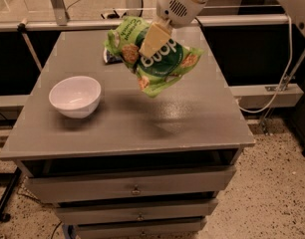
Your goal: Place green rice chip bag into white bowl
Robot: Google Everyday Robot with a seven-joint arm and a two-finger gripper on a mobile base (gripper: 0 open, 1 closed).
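Note:
My gripper [151, 40] is shut on the green rice chip bag [160, 63] and holds it in the air above the middle of the grey table [202, 118]. The bag is crinkly bright green with a darker green circle, white letters and rice-cake pictures. It hangs tilted, clear of the table top. The white bowl [75, 96] stands upright on the left part of the table, to the lower left of the bag and apart from it. The bowl is empty.
A small dark blue bag [110, 58] lies at the back of the table, mostly hidden behind the green bag. A metal rail [252, 20] runs behind the table. Drawers [135, 187] are in the table's front. A white cable [287, 68] hangs at the right.

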